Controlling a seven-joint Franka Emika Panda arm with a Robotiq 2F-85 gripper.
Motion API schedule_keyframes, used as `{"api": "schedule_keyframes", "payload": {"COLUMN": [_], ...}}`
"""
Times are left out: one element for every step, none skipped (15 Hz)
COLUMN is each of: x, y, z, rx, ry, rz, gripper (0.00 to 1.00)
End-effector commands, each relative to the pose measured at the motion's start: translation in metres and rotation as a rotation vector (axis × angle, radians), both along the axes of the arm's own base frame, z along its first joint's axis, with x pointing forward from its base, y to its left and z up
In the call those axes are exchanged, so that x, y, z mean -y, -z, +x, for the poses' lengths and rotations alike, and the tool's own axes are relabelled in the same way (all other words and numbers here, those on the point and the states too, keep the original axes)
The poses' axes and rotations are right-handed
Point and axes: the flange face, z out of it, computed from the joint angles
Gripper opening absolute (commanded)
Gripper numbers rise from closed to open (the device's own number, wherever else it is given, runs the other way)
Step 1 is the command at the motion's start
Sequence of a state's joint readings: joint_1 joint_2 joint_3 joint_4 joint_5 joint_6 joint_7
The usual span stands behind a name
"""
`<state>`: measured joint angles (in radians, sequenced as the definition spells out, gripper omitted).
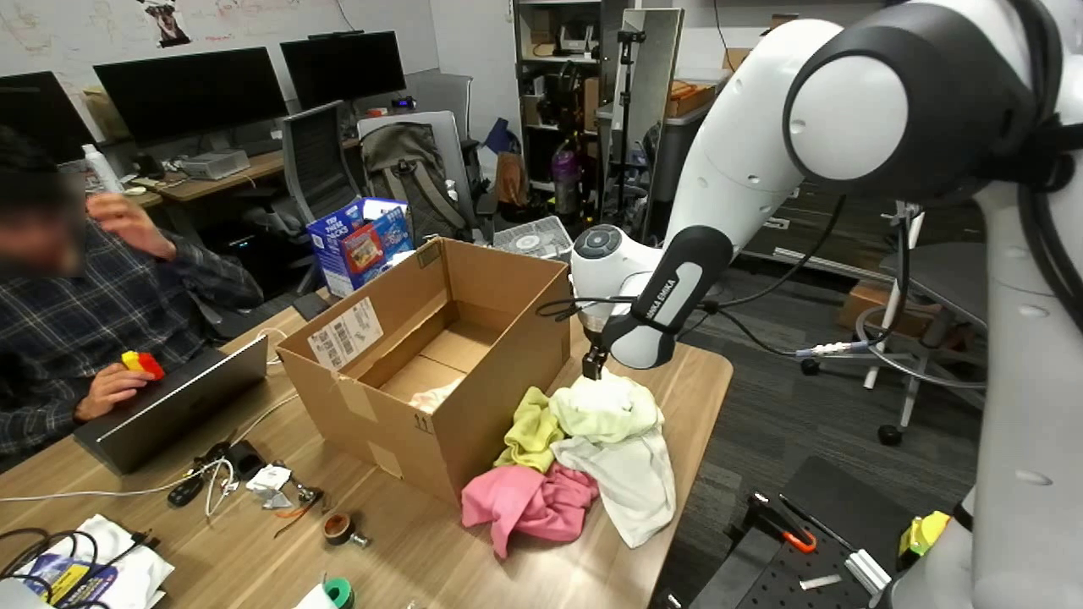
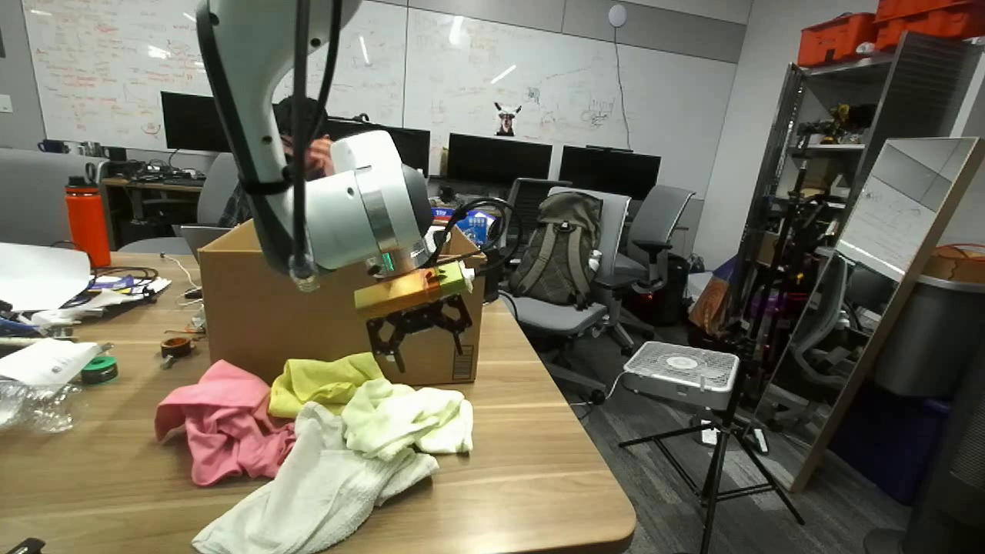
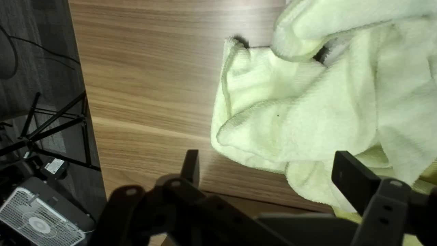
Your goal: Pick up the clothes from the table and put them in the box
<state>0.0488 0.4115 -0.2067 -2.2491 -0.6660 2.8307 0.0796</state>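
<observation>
ok, pincer gaping abv pale cloth on tbl

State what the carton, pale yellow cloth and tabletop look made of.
Carton: matte brown cardboard, judging by its stiff, taped walls. Pale yellow cloth: soft, dull fabric, perhaps microfibre or terry, given the fuzzy nap. Tabletop: satin wood or wood-look laminate; streaked grain shows, with faint sheen.
</observation>
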Motion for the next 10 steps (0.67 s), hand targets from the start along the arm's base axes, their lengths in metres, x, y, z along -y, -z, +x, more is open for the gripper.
{"api": "schedule_keyframes", "payload": {"x": [0.008,0.01,0.012,0.012,0.012,0.011,0.009,0.008,0.006,0.004], "y": [0.017,0.023,0.028,0.033,0.037,0.041,0.043,0.045,0.047,0.049], "z": [0.012,0.011,0.009,0.004,0.001,-0.003,-0.006,-0.01,-0.014,-0.017], "rx": [0.034,0.027,0.019,-0.003,-0.018,-0.038,-0.057,-0.079,-0.106,-0.133], "ry": [-0.002,0.008,0.021,0.041,0.061,0.079,0.098,0.122,0.143,0.165], "rz": [-0.048,-0.057,-0.064,-0.067,-0.069,-0.07,-0.074,-0.079,-0.085,-0.09], "gripper": [1.0,1.0,1.0,1.0,1.0,1.0,1.0,1.0,1.0,1.0]}}
